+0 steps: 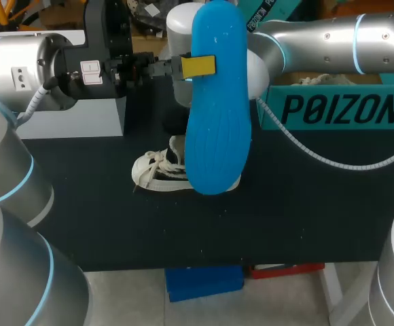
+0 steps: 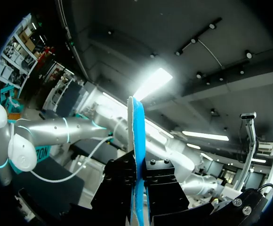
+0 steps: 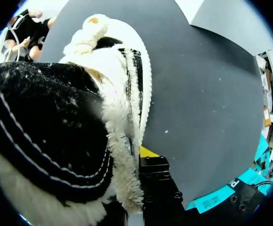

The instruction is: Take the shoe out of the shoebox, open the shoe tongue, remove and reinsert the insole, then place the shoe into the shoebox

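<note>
left gripper point(image 1: 198, 66): clamped on the blue insole point(image 1: 217, 102), held high
right gripper point(image 3: 146, 155): at the shoe point(image 3: 56, 117) collar; grip i cannot tell
shoe: on the black table point(image 1: 306, 204)

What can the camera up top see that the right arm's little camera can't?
Only the head view shows the blue insole, held up above the table and pinched in the left gripper. Only the right wrist view shows the fluffy white lining along the shoe's edge, very close up. Both show the shoe on the black table, and some of the teal shoebox.
</note>
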Motion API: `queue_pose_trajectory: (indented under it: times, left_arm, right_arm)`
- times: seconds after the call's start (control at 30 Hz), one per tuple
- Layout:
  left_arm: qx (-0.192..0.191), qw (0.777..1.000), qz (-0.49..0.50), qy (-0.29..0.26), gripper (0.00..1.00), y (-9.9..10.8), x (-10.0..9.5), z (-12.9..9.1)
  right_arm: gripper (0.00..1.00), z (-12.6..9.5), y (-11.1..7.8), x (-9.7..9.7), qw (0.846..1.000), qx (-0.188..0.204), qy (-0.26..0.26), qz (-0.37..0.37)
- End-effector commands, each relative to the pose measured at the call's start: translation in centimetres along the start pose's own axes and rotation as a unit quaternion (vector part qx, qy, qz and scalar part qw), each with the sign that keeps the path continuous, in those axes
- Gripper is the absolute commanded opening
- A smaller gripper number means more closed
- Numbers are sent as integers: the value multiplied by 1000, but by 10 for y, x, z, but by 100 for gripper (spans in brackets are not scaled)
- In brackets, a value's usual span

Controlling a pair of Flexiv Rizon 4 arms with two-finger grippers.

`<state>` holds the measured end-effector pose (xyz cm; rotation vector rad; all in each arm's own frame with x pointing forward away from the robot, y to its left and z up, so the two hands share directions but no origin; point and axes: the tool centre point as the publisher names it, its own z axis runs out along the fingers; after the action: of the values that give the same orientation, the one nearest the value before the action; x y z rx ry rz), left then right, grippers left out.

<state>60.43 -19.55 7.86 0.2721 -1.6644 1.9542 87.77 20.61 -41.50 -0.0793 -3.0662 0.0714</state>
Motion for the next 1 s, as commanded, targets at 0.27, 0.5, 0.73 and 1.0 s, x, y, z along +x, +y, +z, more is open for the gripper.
queue_pose_trajectory:
  times: [0.27,0.5,0.73,1.0]
  left_arm:
    - [0,1000,0,-1,0,2,0,0]
    - [0,1000,0,-1,0,2,0,0]
    - [0,1000,0,-1,0,2,0,0]
    - [0,1000,0,-1,0,2,0,0]
  right_arm:
    - [0,0,-1,2,1000,1,0,0]
    - [0,0,-1,2,1000,1,0,0]
    - [0,-22,-3,9,999,-13,22,26]
    - [0,-72,-12,20,981,-6,81,176]
